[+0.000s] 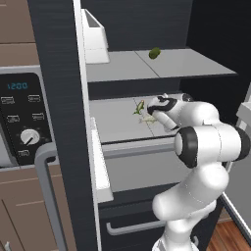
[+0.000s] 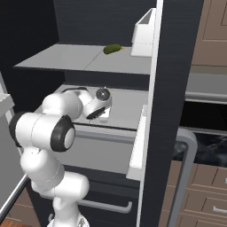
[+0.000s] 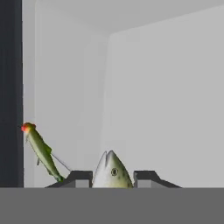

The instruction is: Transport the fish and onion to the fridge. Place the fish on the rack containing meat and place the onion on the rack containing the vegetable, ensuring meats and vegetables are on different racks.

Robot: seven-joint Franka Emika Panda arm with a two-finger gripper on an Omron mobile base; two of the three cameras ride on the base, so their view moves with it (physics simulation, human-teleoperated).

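Observation:
The fridge (image 1: 59, 98) stands open with my arm reaching onto its middle shelf (image 1: 117, 125). My gripper (image 3: 113, 177) is shut on the fish (image 3: 113, 169), whose pale silvery-yellow head pokes up between the two dark fingertips. From the left base view the gripper (image 1: 151, 116) hovers just over that shelf. A slender green-yellow item with a red tip (image 3: 40, 151) leans on the same shelf, just left of the gripper (image 1: 139, 107). The small olive-green vegetable (image 1: 155, 53) lies on the upper shelf (image 2: 66, 60). The onion is out of view.
A white door bin (image 1: 95, 41) hangs at upper-shelf height on the open door. A pale drawer (image 1: 142, 166) sits under the middle shelf. The oven's control panel with a dial (image 1: 22, 117) lies left of the fridge. The fridge's pale middle shelf is close ahead.

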